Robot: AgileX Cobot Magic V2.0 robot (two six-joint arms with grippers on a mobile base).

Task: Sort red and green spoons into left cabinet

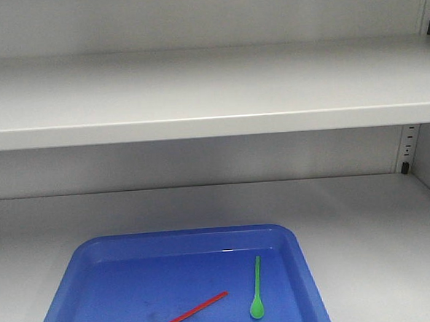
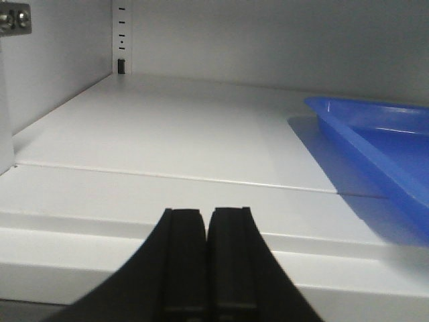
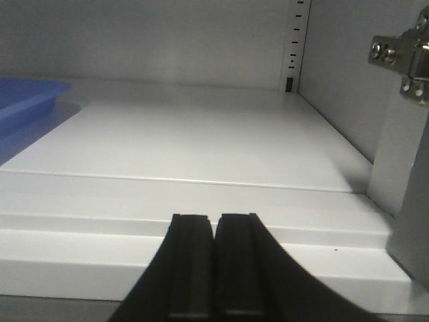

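A red spoon (image 1: 182, 318) lies slanted in a blue tray (image 1: 84, 286), its bowl end at the frame's bottom edge. A green spoon (image 1: 257, 288) lies to its right in the same tray, bowl toward the front. The tray rests on the lower shelf (image 1: 379, 224) of the grey left cabinet. Neither gripper shows in the front view. My left gripper (image 2: 208, 213) is shut and empty, hovering at the shelf's front lip, with the tray (image 2: 375, 134) off to its right. My right gripper (image 3: 214, 218) is also shut and empty, the tray's corner (image 3: 30, 94) far to its left.
An upper shelf (image 1: 211, 95) spans the cabinet above the tray. Slotted uprights stand at the back corners (image 2: 121, 40) (image 3: 295, 47). A metal hinge (image 3: 402, 57) sticks out on the right side wall, and another hinge (image 2: 15, 19) on the left wall.
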